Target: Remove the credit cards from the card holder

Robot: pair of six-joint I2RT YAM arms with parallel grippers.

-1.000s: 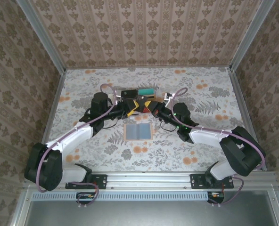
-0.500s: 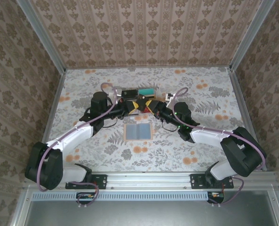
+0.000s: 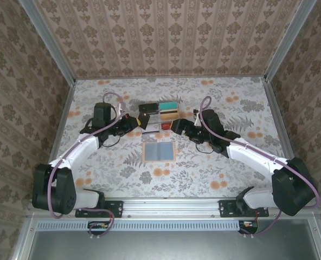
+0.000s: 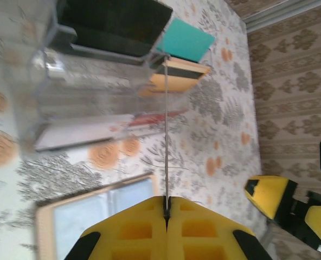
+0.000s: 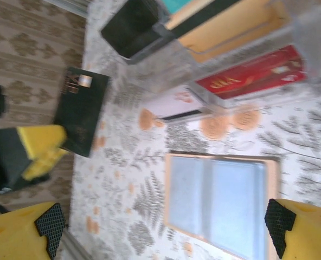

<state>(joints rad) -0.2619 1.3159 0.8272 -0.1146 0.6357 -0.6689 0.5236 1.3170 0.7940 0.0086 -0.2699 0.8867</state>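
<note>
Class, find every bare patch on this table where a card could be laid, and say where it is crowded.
Free: the cloth right of the tray, to the right wall; the far left corner; the near strip between card holder and rail. Crowded: the middle, where tray, left pincer shut on a black card and open right pincer gather.

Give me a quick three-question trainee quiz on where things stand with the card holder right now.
1. Fill in: the right gripper's jaws stand ____.
2. True or false: the card holder lies folded shut.
3. What holds the lifted black card? A the left gripper; B the right gripper; C neither gripper.
Key: 1 open; 2 false, it lies spread open; 3 A.
</note>
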